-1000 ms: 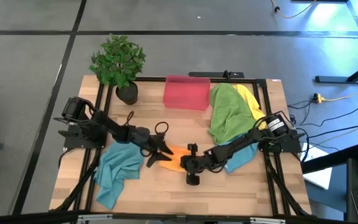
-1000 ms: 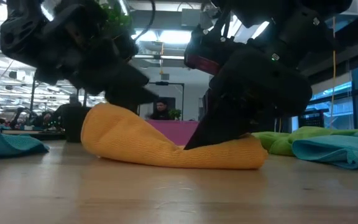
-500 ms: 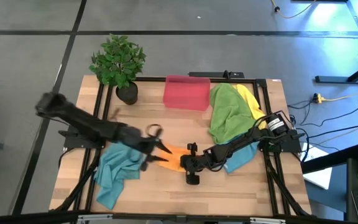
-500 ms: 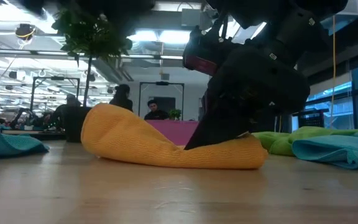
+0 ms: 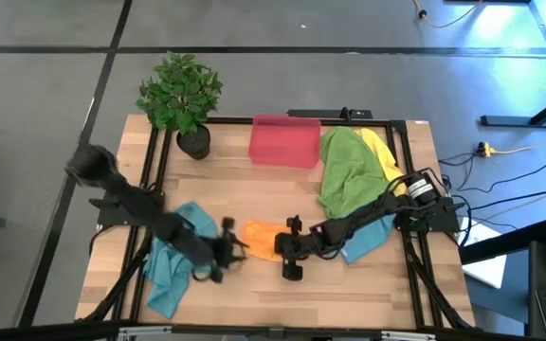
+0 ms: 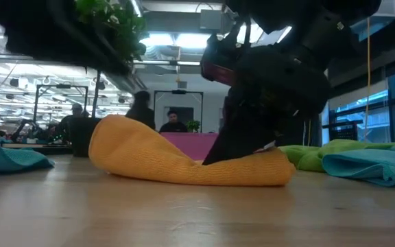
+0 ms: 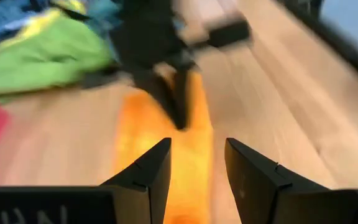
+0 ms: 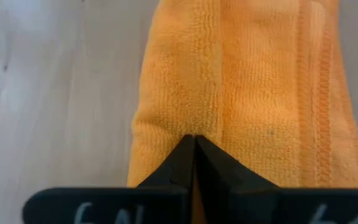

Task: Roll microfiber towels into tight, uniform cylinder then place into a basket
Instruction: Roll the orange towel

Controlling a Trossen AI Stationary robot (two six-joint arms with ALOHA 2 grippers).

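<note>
**Right gripper pinches the rolled orange towel; left gripper stands apart with jaws parted**

The soft orange microfiber towel (image 5: 262, 241) lies as a loose roll near the middle of the pale wooden desk (image 5: 349, 284). In the low view one end of it is thick and rounded, and the other end is flat on the wood.

The right gripper (image 5: 288, 248) is at the flat end. Its jaws are clenched on the orange cloth; in the right wrist view the two dark fingers (image 8: 194, 163) meet on a fold of the towel.

The left gripper (image 5: 227, 253) is just beside the other end of the roll. In the left wrist view its jaws are released, with nothing between them, and the orange towel shows in the gap. The jaws do not touch the cloth.

A crumpled teal-blue towel (image 5: 173, 256) lies under the left arm. The green towel (image 5: 344, 170) and the yellow towel (image 5: 384, 156) lie in a heap on the desk's right side, and a second teal-blue towel (image 5: 363, 243) shows under the right arm. The small rectangular red-pink plastic basket (image 5: 285, 140) stands at the far edge, near a green plant in a black pot (image 5: 182, 95).
</note>
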